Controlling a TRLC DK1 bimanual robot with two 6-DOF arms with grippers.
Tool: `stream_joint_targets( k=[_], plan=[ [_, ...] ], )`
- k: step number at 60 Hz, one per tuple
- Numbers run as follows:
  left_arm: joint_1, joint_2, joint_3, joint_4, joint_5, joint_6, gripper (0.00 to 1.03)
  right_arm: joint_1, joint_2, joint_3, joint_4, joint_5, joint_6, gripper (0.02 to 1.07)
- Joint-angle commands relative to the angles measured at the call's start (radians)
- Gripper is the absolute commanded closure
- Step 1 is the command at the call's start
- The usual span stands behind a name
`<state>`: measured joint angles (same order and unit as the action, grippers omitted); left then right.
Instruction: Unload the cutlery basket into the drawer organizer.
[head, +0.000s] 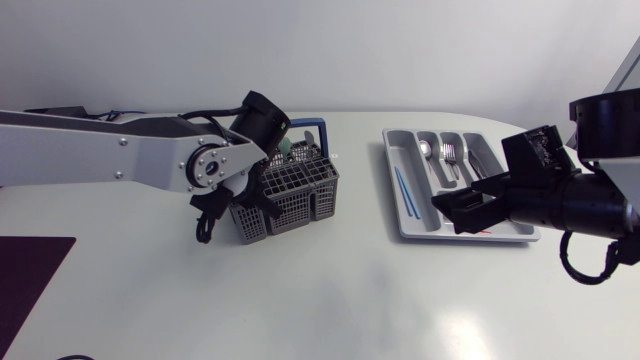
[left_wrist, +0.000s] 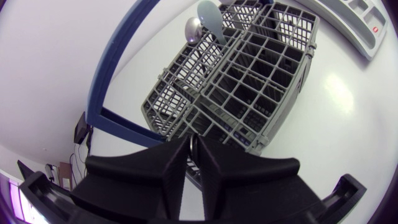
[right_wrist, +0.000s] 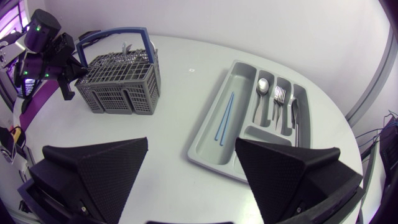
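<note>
1. One grey cutlery basket (head: 300, 195) with one blue handle (left_wrist: 118, 50) is standing on the white desk (head: 330, 300), well apart from the organizer.
2. Two rounded utensil ends are sticking up out of the basket's far cells: one metal spoon (left_wrist: 193, 29) and, just beside it, one pale blue-grey spoon (left_wrist: 210, 17).
3. One grey drawer organizer (head: 392, 165) is lying on the desk's right half.
4. Two thin blue sticks (right_wrist: 224, 118) are lying side by side in the organizer's long outer compartment.
5. One silver spoon (right_wrist: 262, 87), one silver fork (right_wrist: 279, 94) and one silver knife (right_wrist: 294, 115) are each lying in a compartment of their own, next to one another.
6. The left claw (left_wrist: 194, 142) is hanging at the basket's near rim, on the side away from the organizer. Its two fingers are pressing together, with only a thin slit between them.
7. The right claw (right_wrist: 191, 142) is hovering above the organizer's near edge. Its two fingers are spreading wide and are holding nothing.
</note>
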<state>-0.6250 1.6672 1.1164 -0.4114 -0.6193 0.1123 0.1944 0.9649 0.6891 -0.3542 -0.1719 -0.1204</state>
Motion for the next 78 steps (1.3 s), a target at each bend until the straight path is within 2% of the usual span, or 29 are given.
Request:
stream_joint_targets(
  k=[1, 27, 40, 78],
  plan=[
    [-0.010, 0.014, -0.015, 0.010, -0.016, -0.003, 0.96, -0.006, -0.008, -0.031, 0.021, 0.005, -0.010, 0.06],
    [-0.010, -0.017, -0.006, 0.010, -0.016, 0.015, 1.00, -0.004, -0.005, -0.036, 0.026, 0.008, -0.013, 0.06],
    [-0.053, -0.073, -0.020, 0.008, -0.016, 0.026, 1.00, 0.002, 0.000, -0.034, 0.027, 0.008, -0.015, 0.06],
    [-0.119, -0.146, -0.017, -0.032, -0.114, 0.109, 1.00, 0.019, 0.008, -0.046, 0.044, 0.009, -0.013, 0.06]
  ],
)
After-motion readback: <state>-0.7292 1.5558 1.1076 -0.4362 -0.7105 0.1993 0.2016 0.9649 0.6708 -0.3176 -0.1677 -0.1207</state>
